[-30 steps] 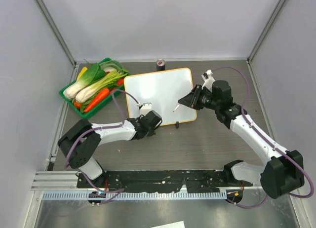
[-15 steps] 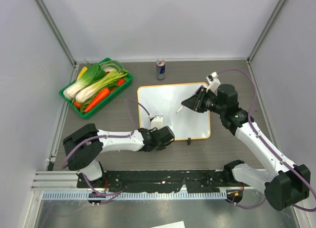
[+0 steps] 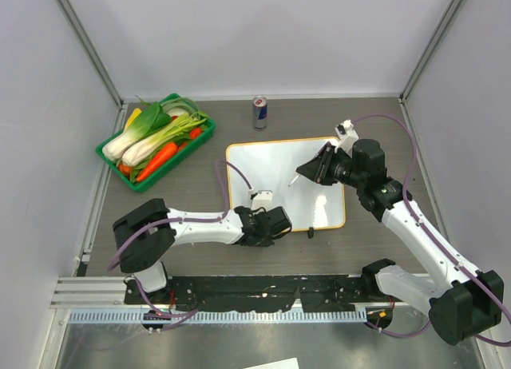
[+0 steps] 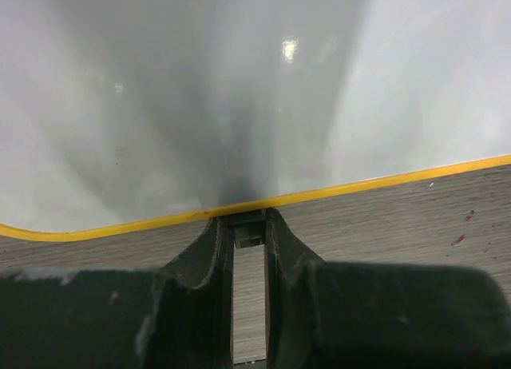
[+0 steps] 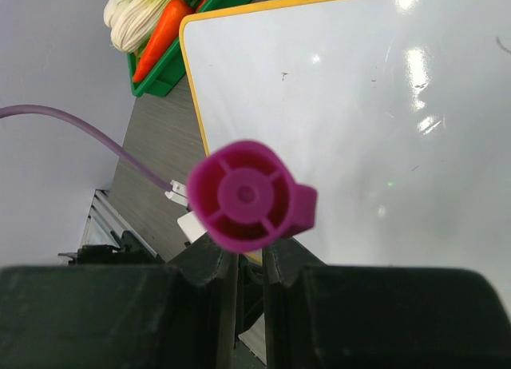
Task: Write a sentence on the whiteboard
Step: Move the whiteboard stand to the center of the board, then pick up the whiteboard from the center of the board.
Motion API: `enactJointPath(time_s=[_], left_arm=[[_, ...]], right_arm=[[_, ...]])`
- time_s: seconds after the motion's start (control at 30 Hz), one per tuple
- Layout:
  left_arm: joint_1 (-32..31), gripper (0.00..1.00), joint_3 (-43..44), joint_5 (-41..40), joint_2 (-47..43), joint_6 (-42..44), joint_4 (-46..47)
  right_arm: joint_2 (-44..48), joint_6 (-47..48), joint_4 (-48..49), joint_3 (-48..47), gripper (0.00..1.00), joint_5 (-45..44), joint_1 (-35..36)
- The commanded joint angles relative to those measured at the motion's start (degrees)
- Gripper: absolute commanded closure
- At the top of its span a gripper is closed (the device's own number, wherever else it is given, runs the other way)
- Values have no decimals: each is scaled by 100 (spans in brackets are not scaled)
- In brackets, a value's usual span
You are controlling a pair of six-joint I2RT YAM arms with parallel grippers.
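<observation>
Two views split the detail. Overhead, the whiteboard (image 3: 275, 157) lies flat at table centre, with a soda can (image 3: 259, 112) standing apart at its 12 o'clock. A green tray (image 3: 108, 151) of vegetables (image 3: 160, 129) sits at 10 o'clock.

Only the left wrist camera shows the left gripper (image 4: 249, 225) pressed nearly together on what looks like a small dark clip (image 4: 249, 230) on the board's yellow rim, at 6 o'clock. Only the right wrist camera shows the magenta butt of the marker (image 5: 243, 195) pinched in the right gripper (image 5: 249, 253), over the board's white face toward 3 o'clock.

A second ago the board sat skewed nearer 11 o'clock, its far edge hiding part of the can. It has since slid toward 5 o'clock and squared up, both arms moving with it.
</observation>
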State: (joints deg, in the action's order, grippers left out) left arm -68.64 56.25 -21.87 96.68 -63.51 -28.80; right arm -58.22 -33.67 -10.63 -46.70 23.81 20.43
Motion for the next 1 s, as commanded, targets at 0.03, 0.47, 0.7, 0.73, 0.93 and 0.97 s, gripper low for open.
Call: enactJointPath(time_s=[0.03,0.47,0.7,0.73,0.93,0.97], left_arm=[[-158,86,360,719,386,312,59],[-193,25,-88,842,-755,549,-267],[-176,19,702,474,-1187,1813,-934],[-158,18,895,447,-1170,1998,-1004],[507,15,1722,858,-1108,2860,-857],[675,15,1801,1016,-1108,2957,-751]], right_arm=[[83,150,61,-85,99,-149,-21],[-5,256,-18,-384,99,-254,-21],[-146,335,-35,-533,99,-333,-30],[-172,344,-44,-542,99,-377,-30],[-295,414,-44,-586,98,-544,-30],[-330,431,-53,-595,99,-553,-30]])
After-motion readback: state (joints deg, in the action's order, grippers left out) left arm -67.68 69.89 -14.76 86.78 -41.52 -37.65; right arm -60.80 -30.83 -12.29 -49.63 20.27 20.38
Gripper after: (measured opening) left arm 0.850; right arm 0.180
